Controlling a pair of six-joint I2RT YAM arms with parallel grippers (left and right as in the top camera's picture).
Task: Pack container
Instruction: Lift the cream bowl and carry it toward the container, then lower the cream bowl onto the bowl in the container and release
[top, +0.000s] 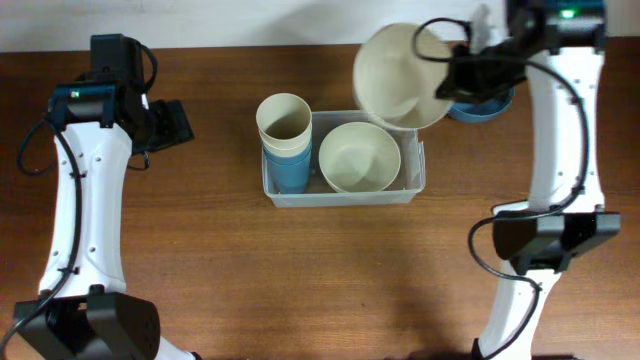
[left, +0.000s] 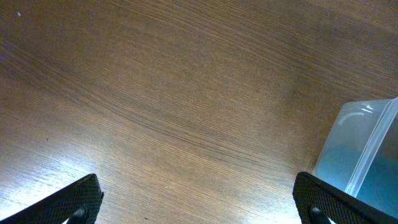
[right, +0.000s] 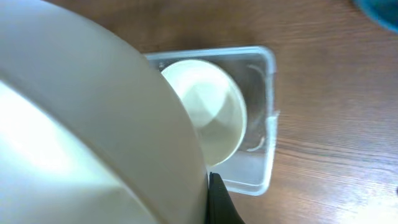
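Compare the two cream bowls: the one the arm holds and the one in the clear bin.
The held bowl is tilted; the packed bowl sits upright. The held bowl is clamped in the right gripper; the packed bowl rests in the container. Both are round and cream.

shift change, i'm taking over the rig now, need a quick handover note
Left end effector: open, empty, left of the container.
Right end effector: shut on the held bowl, cream, tilted in the air over the container's far right corner.
Done: cups and packed bowl are in the container.
Left: set the held bowl in; the blue bowl sits outside on the table.
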